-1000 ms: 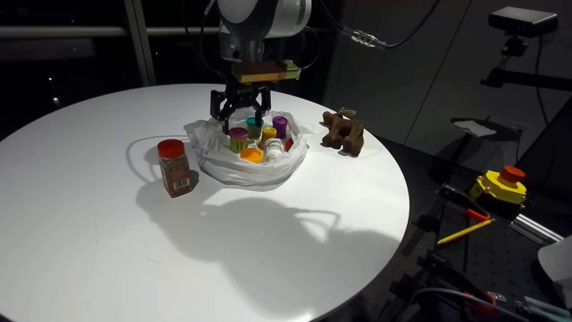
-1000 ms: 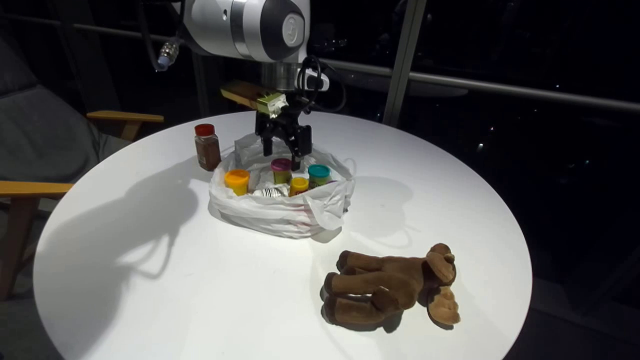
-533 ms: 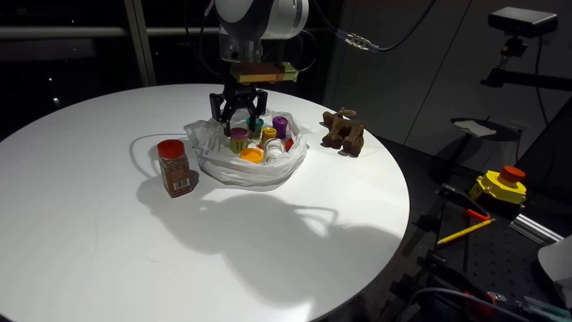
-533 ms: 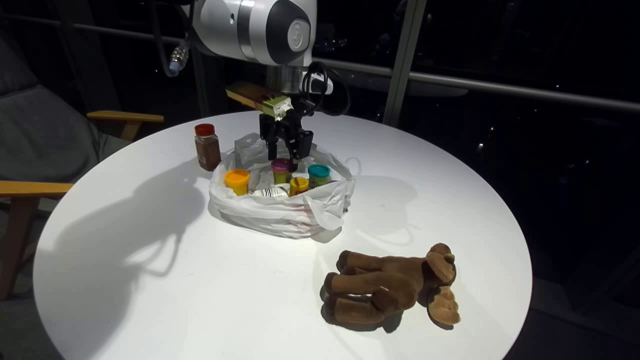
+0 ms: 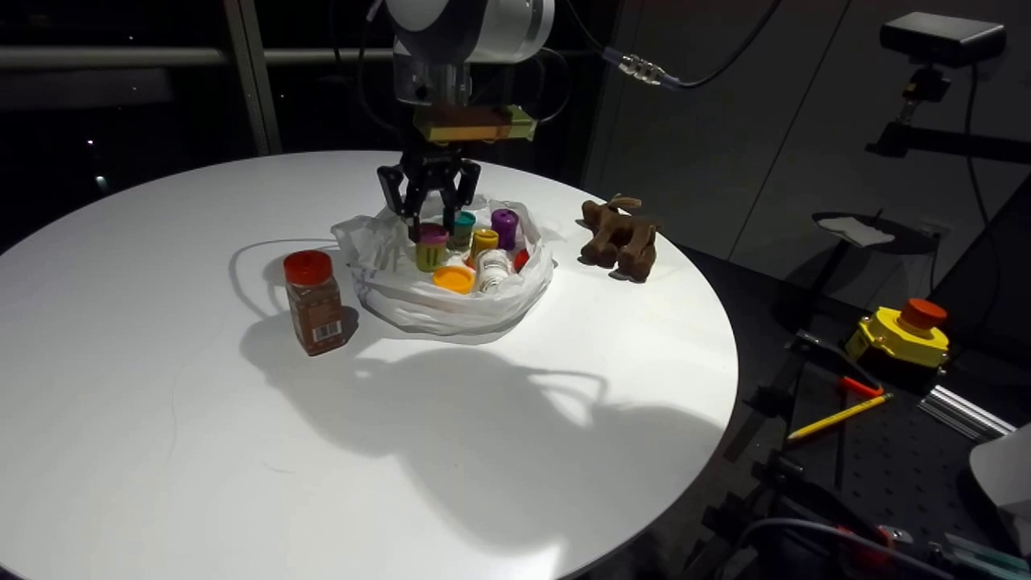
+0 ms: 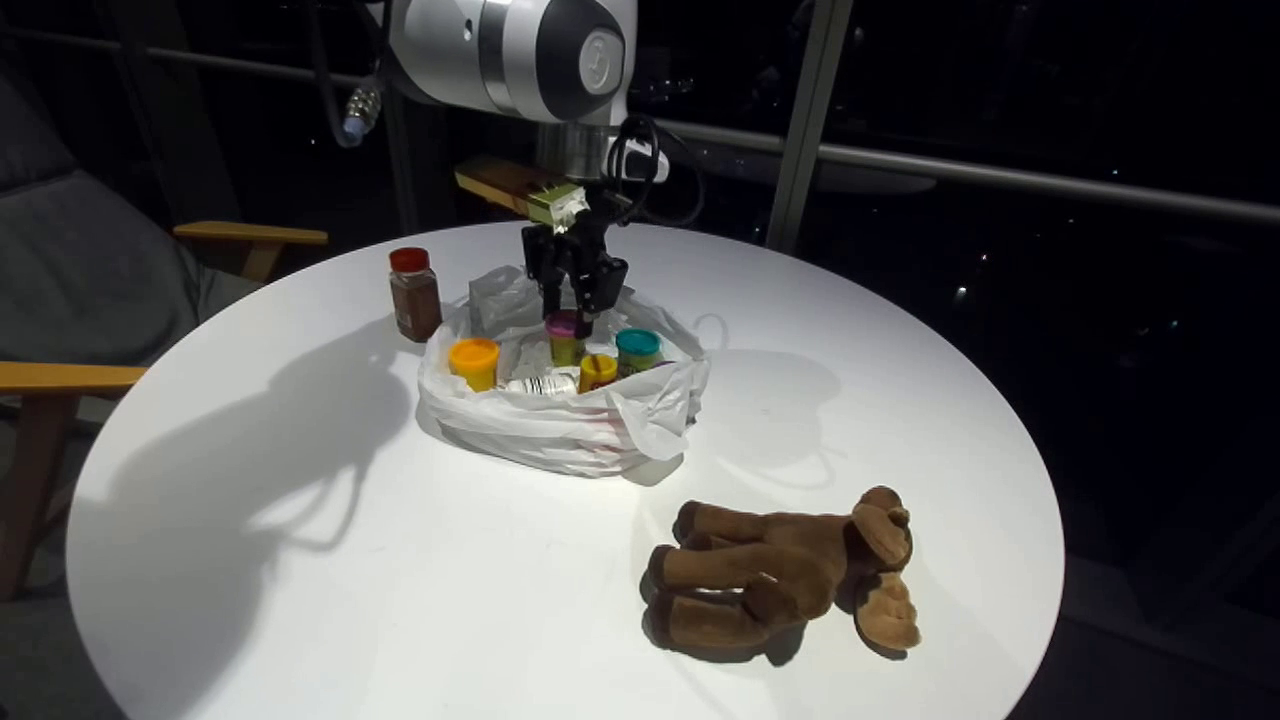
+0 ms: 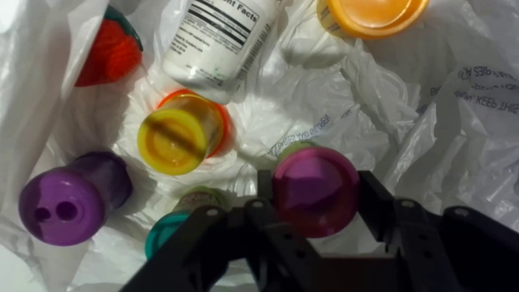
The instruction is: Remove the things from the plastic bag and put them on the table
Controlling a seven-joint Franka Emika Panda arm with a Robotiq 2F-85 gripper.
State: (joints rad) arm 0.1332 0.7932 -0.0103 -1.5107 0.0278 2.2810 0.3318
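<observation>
My gripper (image 7: 315, 186) is shut on a pink-lidded tub (image 7: 314, 202), one finger against each side of the lid. This tub (image 5: 430, 259) stands upright within the whitish plastic bag (image 5: 451, 318). In the wrist view the bag also holds a teal-lidded tub (image 7: 164, 233), a yellow-lidded tub (image 7: 172, 142), an orange-lidded tub (image 7: 375, 16), a purple piece (image 7: 67, 207), a red piece (image 7: 109, 52) and a white bottle (image 7: 219, 44). The red-lidded jar (image 5: 316, 310) and brown plush animal (image 6: 790, 570) rest on the white table (image 6: 480, 600), outside the bag.
The bag's crumpled rim (image 6: 655, 410) rises around the tubs. Beyond the round table's edge are a chair (image 6: 250, 235), and a dark bench with a red-topped yellow button box (image 5: 902, 334) and a pencil (image 5: 838, 417). A camera on a mount (image 5: 942, 40) stands farther off.
The gripper's fingers have come together onto the pink-lidded tub, after coming down slightly. Over the last half second, gripper and tub have risen a little. The plush animal and jar have stayed put.
</observation>
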